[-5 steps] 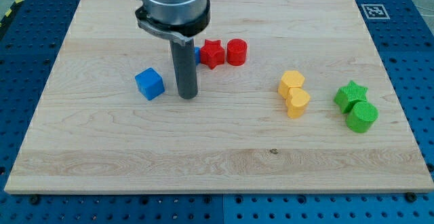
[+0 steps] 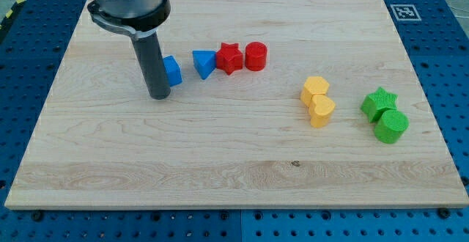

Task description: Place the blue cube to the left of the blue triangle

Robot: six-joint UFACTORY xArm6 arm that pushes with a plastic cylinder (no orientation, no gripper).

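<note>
The blue cube (image 2: 172, 70) sits just to the view's left of the blue triangle (image 2: 204, 64), a narrow strip of bare wood between them, and its left part is hidden behind my rod. My tip (image 2: 160, 94) rests on the board at the cube's lower-left edge, touching it or nearly so; the rod blocks the contact line, so I cannot tell which. There is nothing here to open or close: the end is a plain rod, clamped on nothing, and it can only shove. The cube looks like a small, light, rigid plastic piece with flat faces, so I judge it will slide readily on the smooth wood and may spin if pressed near a corner; the place to bear on it is the middle of a flat face, not an edge. By its present place the task looks close to done, or done, with at most a slight nudge needed to line it up. Past the triangle to the right stand a red star (image 2: 229, 58) and a red cylinder (image 2: 256, 56), touching one another. Further right of the triangle are two yellow blocks (image 2: 318, 101) and a green star (image 2: 379, 103) with a green cylinder (image 2: 391, 127). No containers are present; all lie loose on the board (image 2: 220, 169).
</note>
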